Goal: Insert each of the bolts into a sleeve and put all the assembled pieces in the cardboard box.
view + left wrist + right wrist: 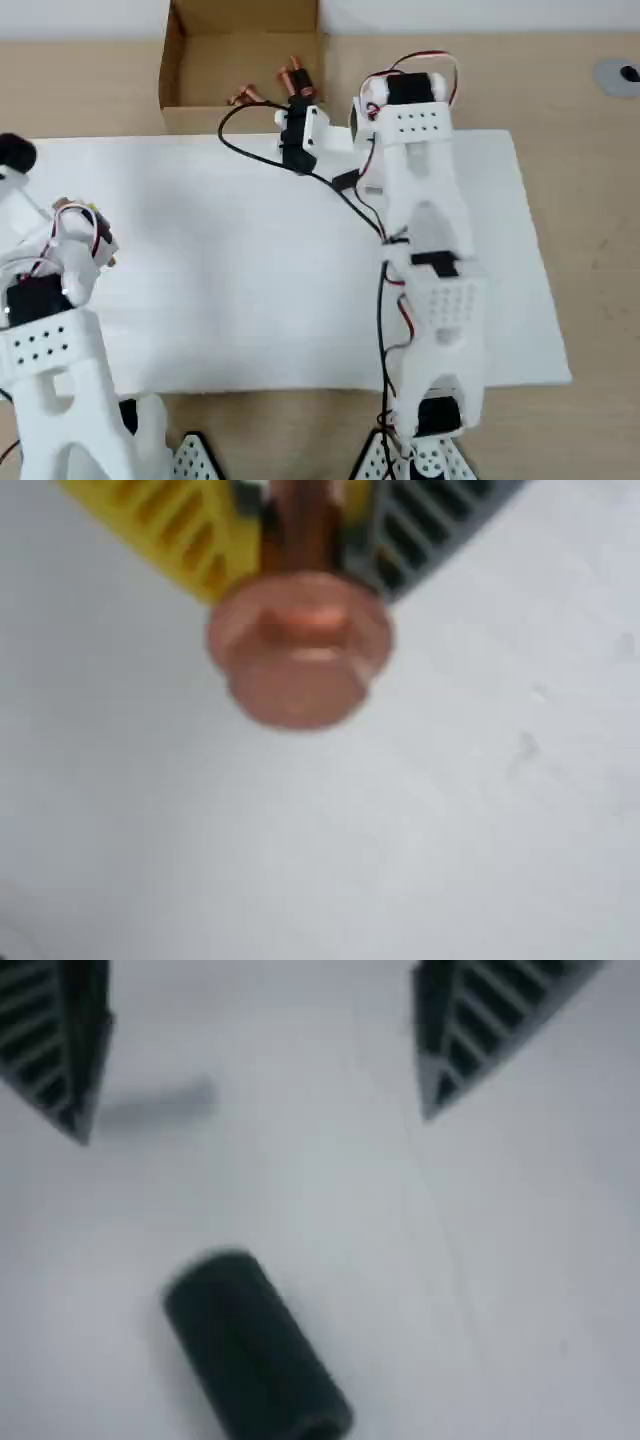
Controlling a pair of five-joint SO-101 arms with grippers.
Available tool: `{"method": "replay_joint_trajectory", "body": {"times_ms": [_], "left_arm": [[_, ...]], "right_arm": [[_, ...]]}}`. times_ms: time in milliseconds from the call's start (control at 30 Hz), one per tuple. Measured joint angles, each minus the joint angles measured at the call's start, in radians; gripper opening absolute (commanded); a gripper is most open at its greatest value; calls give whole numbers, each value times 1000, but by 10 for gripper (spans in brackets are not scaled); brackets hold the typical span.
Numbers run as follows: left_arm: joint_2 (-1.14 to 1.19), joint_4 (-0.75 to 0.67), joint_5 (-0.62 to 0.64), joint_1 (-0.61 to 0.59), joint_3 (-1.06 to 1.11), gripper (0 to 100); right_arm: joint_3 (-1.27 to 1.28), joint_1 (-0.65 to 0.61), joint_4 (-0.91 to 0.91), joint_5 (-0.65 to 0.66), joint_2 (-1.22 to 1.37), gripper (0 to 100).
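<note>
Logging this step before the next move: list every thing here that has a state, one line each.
left gripper, fingers shut on the bolt.
bolt, held by its shank, head free.
right gripper, fingers open, holding nothing.
sleeve, lying on its side on the white sheet, not gripped.
cardboard box, open at the top.
copper pieces, lying in the box by its near wall.

Under both your left gripper (305, 540) and your right gripper (297, 155) you have a white sheet (250, 290), spread flat over a wooden table (590, 260). Below the right gripper a faint crease (435, 1220) runs across the sheet, and below the left a small dark speck (525, 746) marks it. Well off to the right gripper's side, past the sheet's edge, a grey disc (618, 75) lies on bare wood.
</note>
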Motion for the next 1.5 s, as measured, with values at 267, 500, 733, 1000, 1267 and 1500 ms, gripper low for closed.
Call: {"method": "replay_joint_trajectory", "body": {"times_ms": [267,500,733,1000,1267,1500], "left_arm": [[-95,-80,0,-5,112,7],[-176,-104,0,37,187,7],[-184,-110,0,80,216,7],[-184,-110,0,86,216,7],[-184,-110,0,86,216,7],[-184,-110,0,86,216,7]], "right_arm": [[-279,0,20,25,259,256],[-328,-35,20,49,276,256],[-330,-68,20,55,342,256],[-356,-66,25,55,384,254],[-362,-66,25,55,387,253],[-362,-69,25,8,387,212]]}}
